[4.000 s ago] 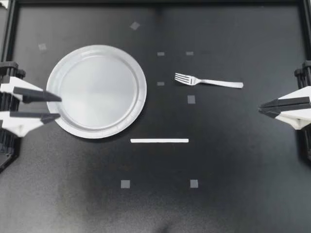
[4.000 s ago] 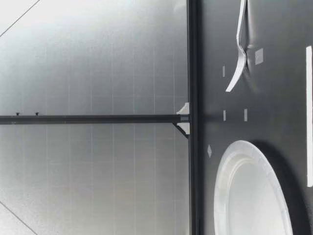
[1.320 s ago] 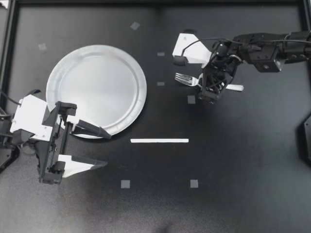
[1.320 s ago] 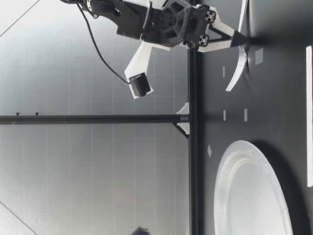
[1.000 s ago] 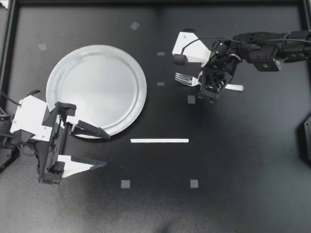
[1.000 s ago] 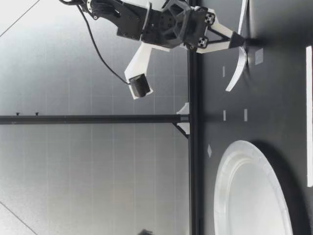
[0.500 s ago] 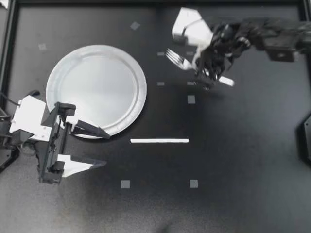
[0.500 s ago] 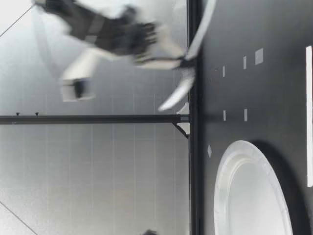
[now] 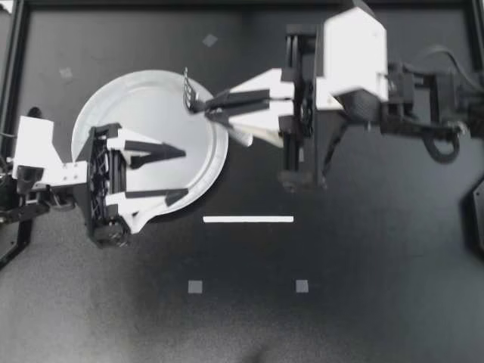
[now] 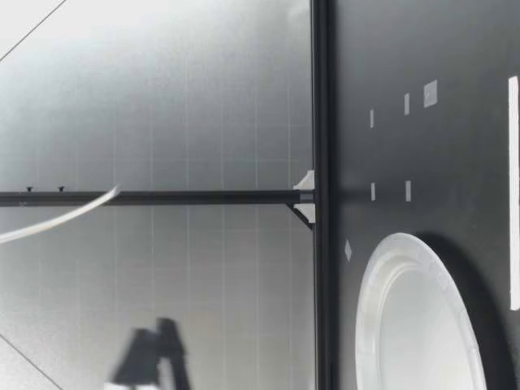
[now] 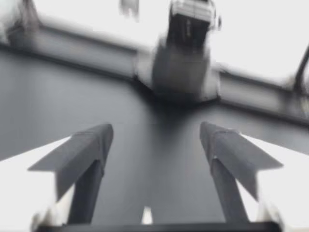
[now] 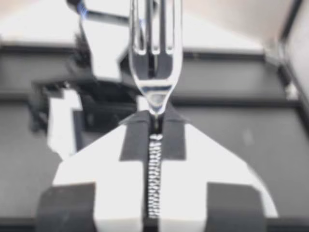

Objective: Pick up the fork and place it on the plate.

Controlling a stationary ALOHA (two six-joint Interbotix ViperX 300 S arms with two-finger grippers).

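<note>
right jaws clamped on fork (image 12: 155, 89), arm (image 9: 423, 106) stretched across above plate (image 9: 144, 94) rim | left jaws wide apart, empty, above plate

The shiny silver metal fork (image 9: 187, 89) is off the black surface (image 9: 363, 265), clamped at its neck in my right tool (image 9: 206, 106), tines ahead over the far rim of the round silvery paper plate (image 9: 106, 98), which lies flat. In the low view the pale curved streak high up is probably the fork (image 10: 57, 218).

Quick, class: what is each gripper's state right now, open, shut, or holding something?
Left gripper: open, holding nothing.
Right gripper: shut on the fork.
</note>
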